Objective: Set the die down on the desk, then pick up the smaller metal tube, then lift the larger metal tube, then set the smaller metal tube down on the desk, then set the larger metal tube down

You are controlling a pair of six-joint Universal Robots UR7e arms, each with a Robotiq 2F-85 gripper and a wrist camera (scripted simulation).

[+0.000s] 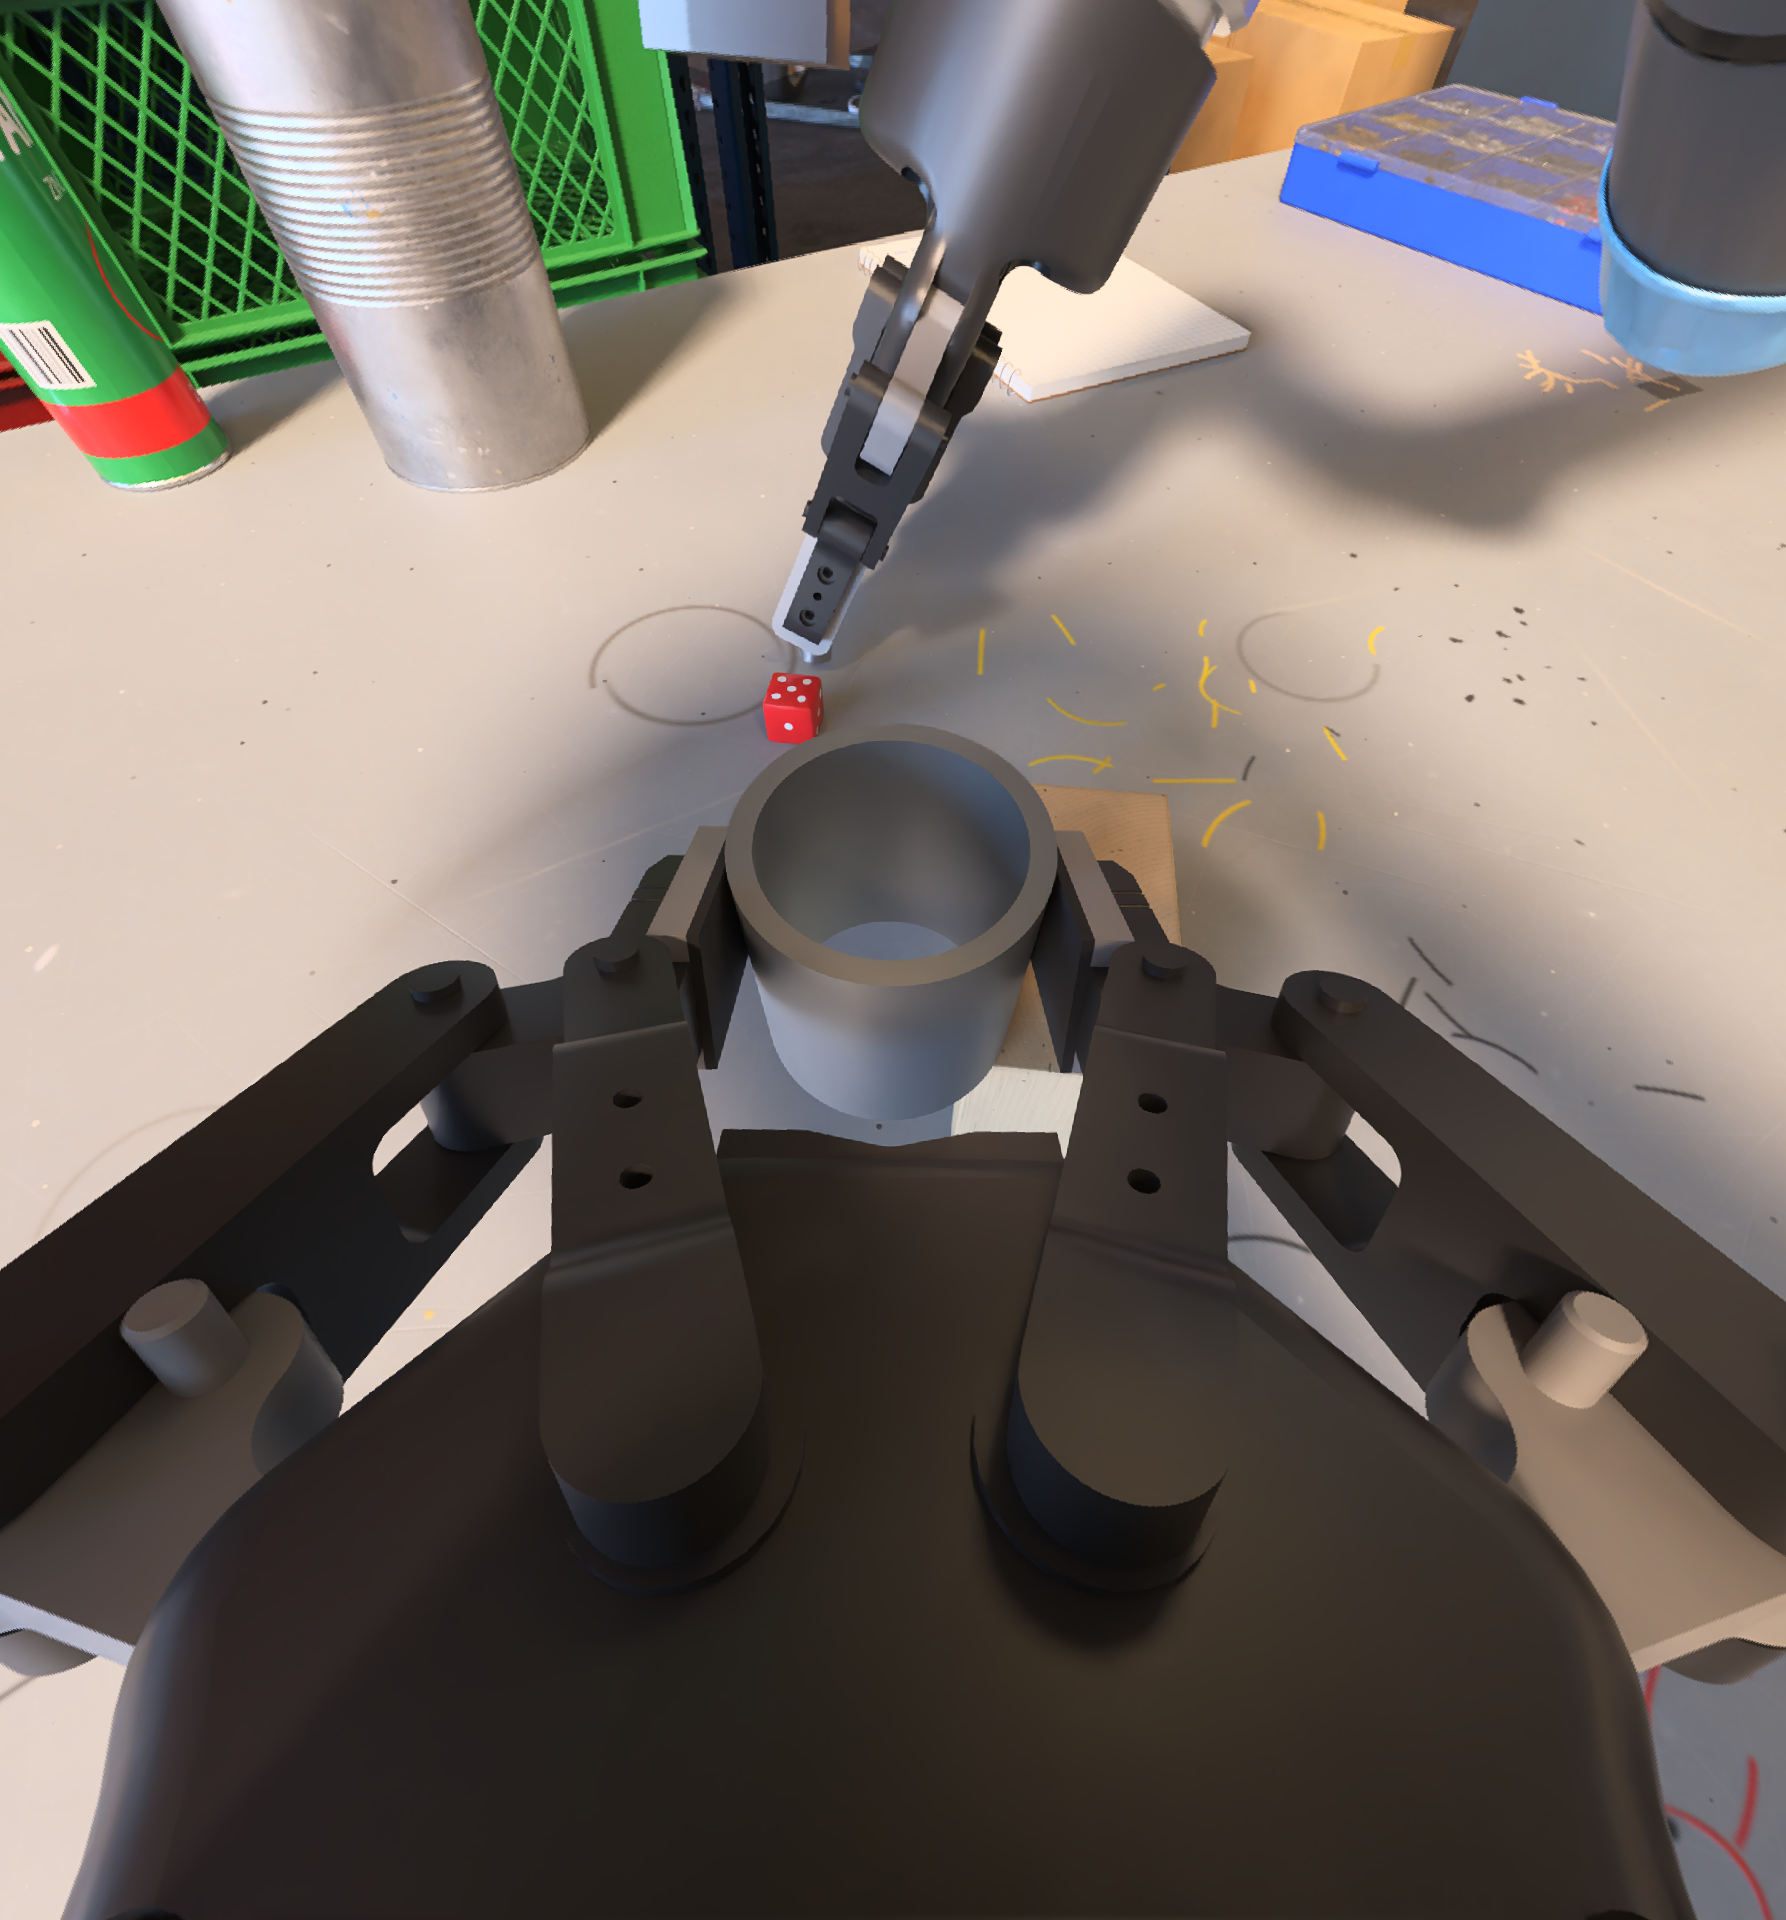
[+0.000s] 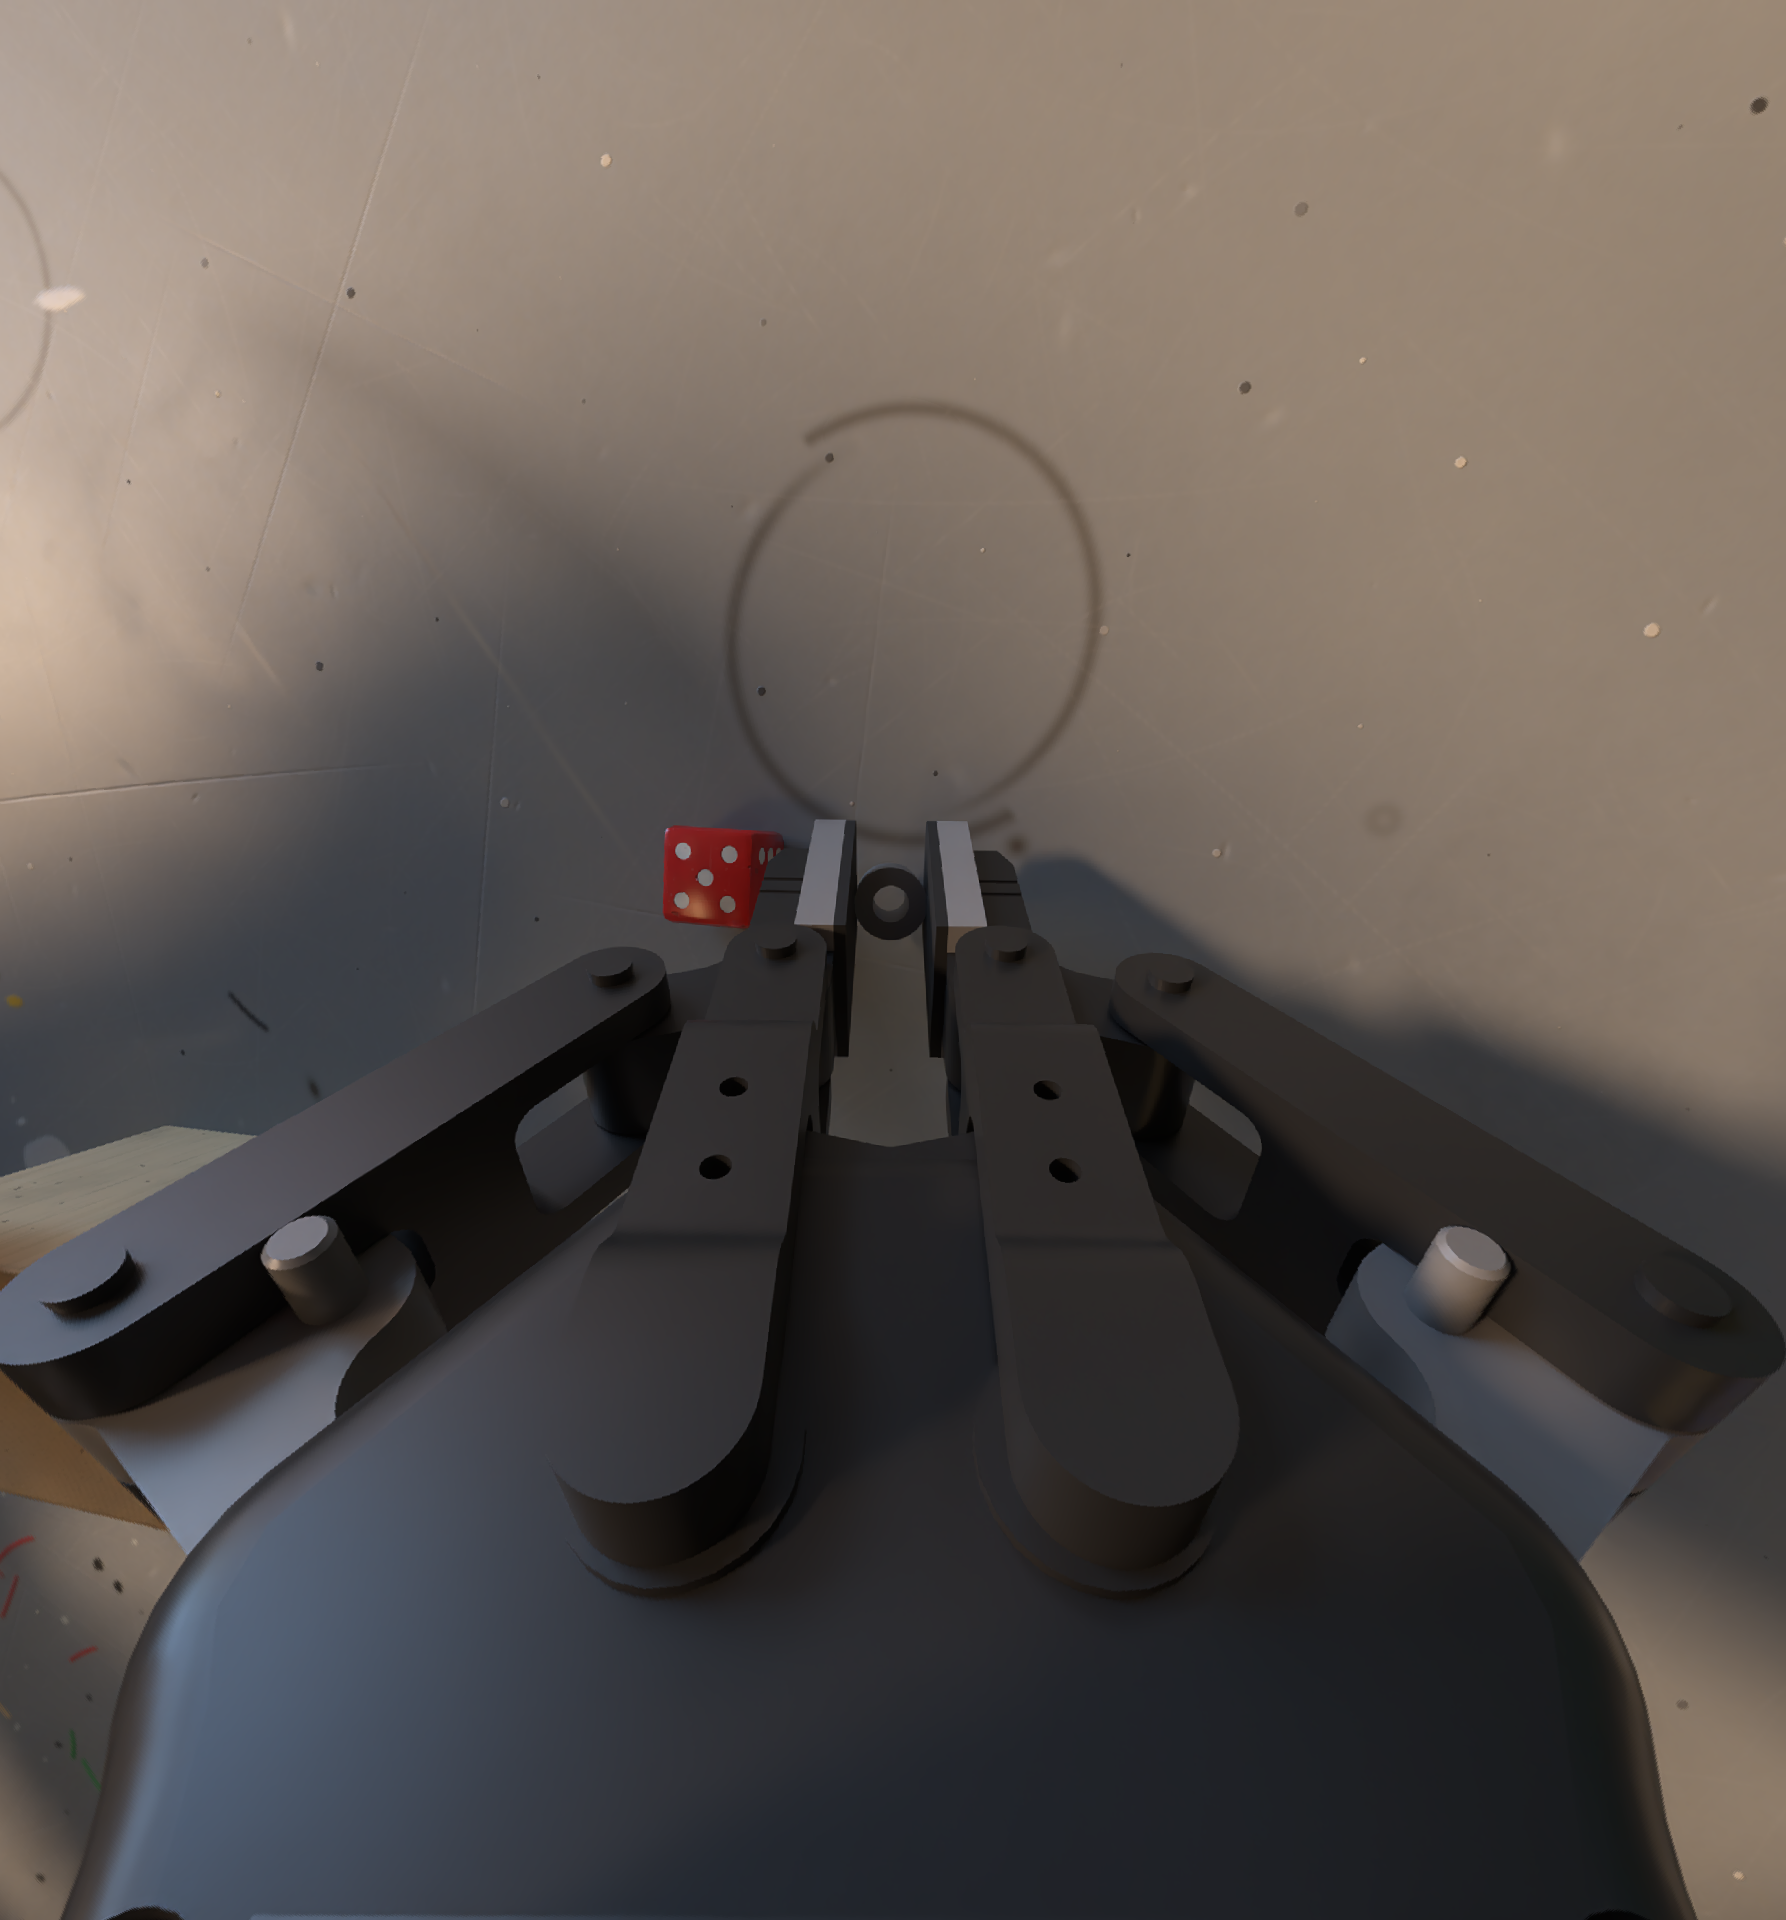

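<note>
My left gripper [image 1: 889,920] is shut on the larger metal tube [image 1: 884,1023], a short wide grey tube held upright, open end up, above the desk. The red die [image 1: 792,707] lies on the desk just beyond it. My right gripper [image 1: 811,636] points down at the desk right behind the die. In the right wrist view the right gripper [image 2: 889,883] is shut on the smaller metal tube [image 2: 889,902], a thin dark ring seen end-on, with its lower end at the desk surface. The die [image 2: 707,875] sits just left of the fingers.
A wooden block [image 1: 1128,847] lies under and right of the larger tube and also shows in the right wrist view [image 2: 37,1247]. At the back stand a tall threaded pipe [image 1: 401,260], a green crate [image 1: 608,156], a green can [image 1: 58,312], a notepad [image 1: 1128,322] and a blue box [image 1: 1440,177].
</note>
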